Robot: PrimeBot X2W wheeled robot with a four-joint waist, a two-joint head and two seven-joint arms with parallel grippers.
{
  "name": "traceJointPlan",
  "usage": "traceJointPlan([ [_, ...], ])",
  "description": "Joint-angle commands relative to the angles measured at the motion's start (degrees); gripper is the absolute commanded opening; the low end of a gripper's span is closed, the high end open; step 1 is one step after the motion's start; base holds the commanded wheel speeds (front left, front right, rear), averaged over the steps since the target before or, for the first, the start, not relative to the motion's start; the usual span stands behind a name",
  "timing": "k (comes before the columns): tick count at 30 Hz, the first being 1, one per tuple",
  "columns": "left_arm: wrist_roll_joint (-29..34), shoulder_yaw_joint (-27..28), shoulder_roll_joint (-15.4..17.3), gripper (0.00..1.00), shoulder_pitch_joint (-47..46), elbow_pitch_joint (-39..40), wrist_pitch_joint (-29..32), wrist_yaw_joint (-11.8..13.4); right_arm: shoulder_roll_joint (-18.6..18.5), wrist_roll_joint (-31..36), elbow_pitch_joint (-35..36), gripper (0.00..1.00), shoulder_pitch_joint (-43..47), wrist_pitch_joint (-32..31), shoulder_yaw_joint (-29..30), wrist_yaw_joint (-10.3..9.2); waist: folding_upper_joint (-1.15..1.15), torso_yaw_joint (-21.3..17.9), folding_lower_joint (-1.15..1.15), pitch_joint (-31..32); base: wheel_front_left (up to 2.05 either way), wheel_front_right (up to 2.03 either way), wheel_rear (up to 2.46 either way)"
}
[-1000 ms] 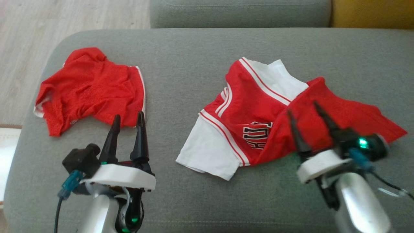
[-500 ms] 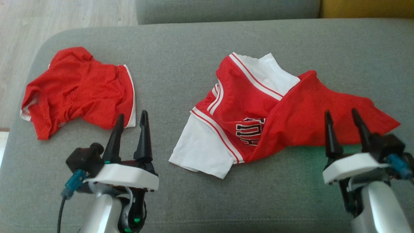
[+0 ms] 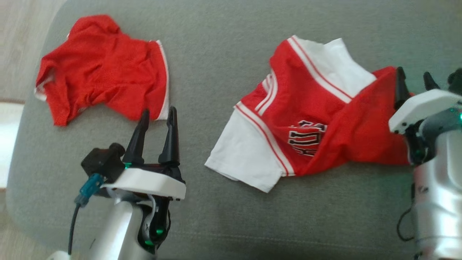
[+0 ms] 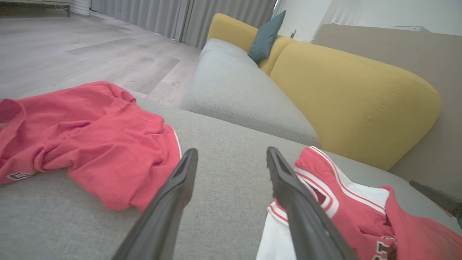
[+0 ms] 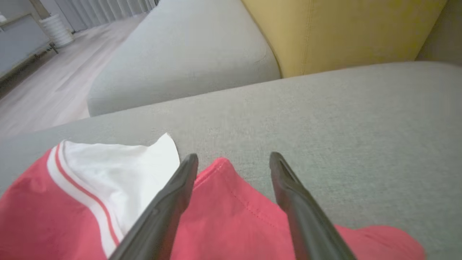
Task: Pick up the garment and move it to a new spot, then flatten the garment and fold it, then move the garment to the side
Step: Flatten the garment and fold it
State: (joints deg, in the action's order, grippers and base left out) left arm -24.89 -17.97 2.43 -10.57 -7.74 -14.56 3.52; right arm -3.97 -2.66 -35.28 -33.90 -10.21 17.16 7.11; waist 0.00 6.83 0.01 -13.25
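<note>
A red-and-white jersey (image 3: 306, 108) with black lettering lies crumpled on the grey cushion (image 3: 216, 57), right of centre, its red body folded over itself. My right gripper (image 3: 413, 72) stands open at the far right corner of that red fold. In the right wrist view the open right gripper (image 5: 234, 155) straddles the red corner (image 5: 223, 202) beside the white sleeve (image 5: 119, 162). My left gripper (image 3: 159, 110) is open and holds nothing, just in front of a second red garment (image 3: 104, 68) at the left. From the left wrist, the left gripper (image 4: 231, 151) points between both garments.
The cushion's rounded left edge drops to a wooden floor (image 3: 21, 32). Behind it stand a grey sofa seat (image 4: 234, 90), a yellow backrest (image 4: 353, 101) and a teal pillow (image 4: 265, 36). Bare grey fabric lies between the two garments and along the front.
The head camera has tilted down and shifted. My right gripper has gone from over the middle of the jersey's red fold out to the right and forward to its far corner. The left arm stayed.
</note>
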Motion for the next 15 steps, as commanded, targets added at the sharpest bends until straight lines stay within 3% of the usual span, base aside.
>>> traceJointPlan([
  [1,-0.2,1.4,0.4,1.00,-2.5,1.6,-0.4,0.0,-0.8,1.0,0.3,1.00,-3.0,-0.9,-0.8,0.37,0.00,1.9,-0.01,-1.8,0.00,0.00,0.00],
  [15,-0.3,0.9,0.4,1.00,-3.6,1.4,-0.4,0.0,-3.8,3.8,-13.6,1.00,-10.2,-4.1,1.5,0.37,0.00,4.5,-0.01,-3.8,0.00,0.00,0.00],
])
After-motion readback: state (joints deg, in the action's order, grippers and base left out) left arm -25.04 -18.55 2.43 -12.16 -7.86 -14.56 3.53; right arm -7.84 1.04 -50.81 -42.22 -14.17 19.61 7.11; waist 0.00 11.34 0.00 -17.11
